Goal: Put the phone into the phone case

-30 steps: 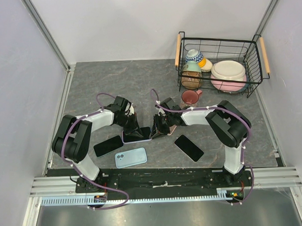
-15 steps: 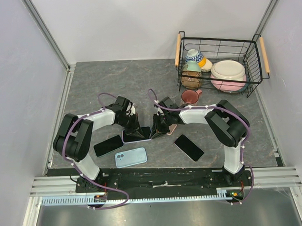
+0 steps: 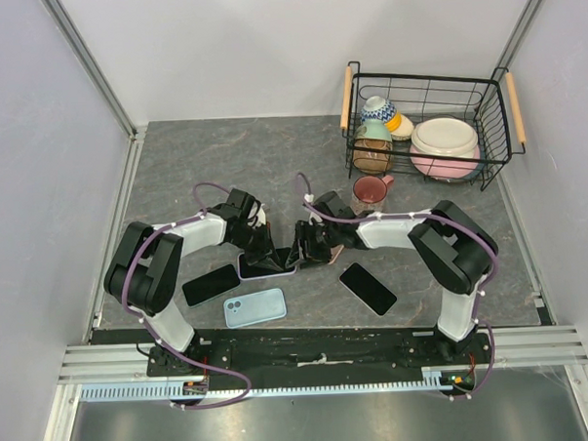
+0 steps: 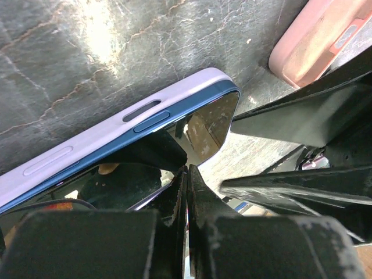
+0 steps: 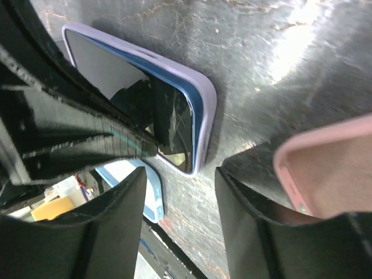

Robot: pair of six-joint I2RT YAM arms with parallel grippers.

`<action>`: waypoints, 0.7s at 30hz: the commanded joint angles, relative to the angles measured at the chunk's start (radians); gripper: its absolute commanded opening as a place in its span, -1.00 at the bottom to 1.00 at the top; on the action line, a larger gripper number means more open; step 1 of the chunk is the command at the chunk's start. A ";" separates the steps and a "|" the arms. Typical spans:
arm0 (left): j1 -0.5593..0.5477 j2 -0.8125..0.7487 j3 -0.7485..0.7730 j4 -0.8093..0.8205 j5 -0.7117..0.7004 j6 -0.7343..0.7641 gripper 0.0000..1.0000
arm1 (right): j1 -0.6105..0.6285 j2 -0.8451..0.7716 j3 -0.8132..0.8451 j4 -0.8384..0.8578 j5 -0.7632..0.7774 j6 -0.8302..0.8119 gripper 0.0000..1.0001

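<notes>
The blue-edged phone with a glossy black screen [image 4: 204,123] lies face up in the lilac soft phone case [image 4: 110,135] on the dark marbled worktop [image 3: 223,165], between the two arms. A blue strip of the phone's edge shows above the case rim along one side. The left end effector [image 4: 186,173] is fully closed. Its two fingers are pressed together, with their tips set down on the phone's screen. The right end effector [image 5: 181,174] stands partly open and grips nothing. The cased phone's near corner shows in the gap between its fingers, and contact cannot be made out. An empty pink phone case [image 5: 325,168] lies just beside its right finger.
</notes>
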 commanded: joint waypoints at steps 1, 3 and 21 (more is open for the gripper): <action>0.001 0.072 -0.032 -0.008 -0.209 0.021 -0.96 | -0.061 -0.018 -0.146 0.173 0.011 0.059 0.24; 0.001 0.072 -0.032 -0.007 -0.208 0.020 -0.96 | -0.076 -0.013 -0.157 0.200 -0.009 0.074 0.24; 0.000 0.068 -0.009 -0.019 -0.208 0.024 -0.96 | -0.122 0.151 -0.073 0.272 -0.053 0.085 -0.19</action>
